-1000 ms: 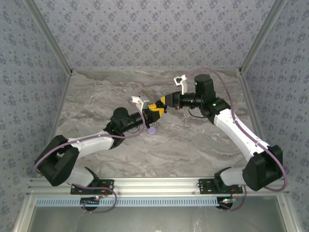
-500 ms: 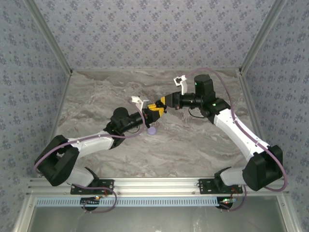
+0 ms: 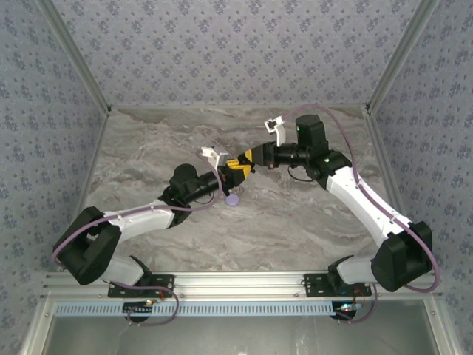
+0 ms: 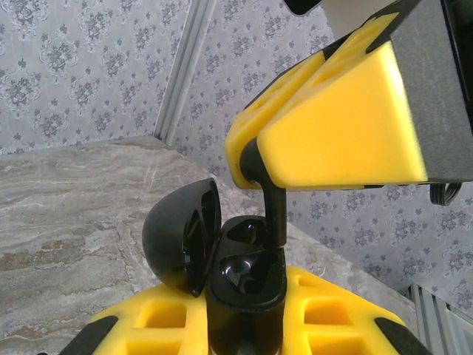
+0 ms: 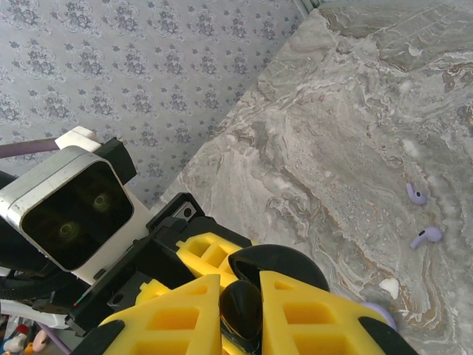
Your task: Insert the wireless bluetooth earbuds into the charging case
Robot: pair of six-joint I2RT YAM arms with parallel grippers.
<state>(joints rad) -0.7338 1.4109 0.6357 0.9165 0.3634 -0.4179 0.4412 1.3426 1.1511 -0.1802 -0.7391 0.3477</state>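
My left gripper [image 4: 247,329] is shut on a black charging case [image 4: 247,292], held upright above the table with its rounded lid [image 4: 179,235] hinged open to the left. My right gripper [image 5: 241,314] is shut on a small black earbud [image 5: 244,307]. Its stem [image 4: 275,214] points down into the case's far socket. The two grippers meet tip to tip at the table's middle, the left gripper [image 3: 233,173] below the right gripper [image 3: 248,157]. I cannot tell what sits in the dark, glossy near socket.
A small round lavender case [image 3: 232,199] lies on the marble table [image 3: 310,214] just below the grippers. Two lavender earbuds [image 5: 416,194] [image 5: 426,237] lie loose on the marble near it. Patterned walls close in the back and both sides.
The right gripper has edged slightly down and left toward the left gripper. Both grips are unchanged.
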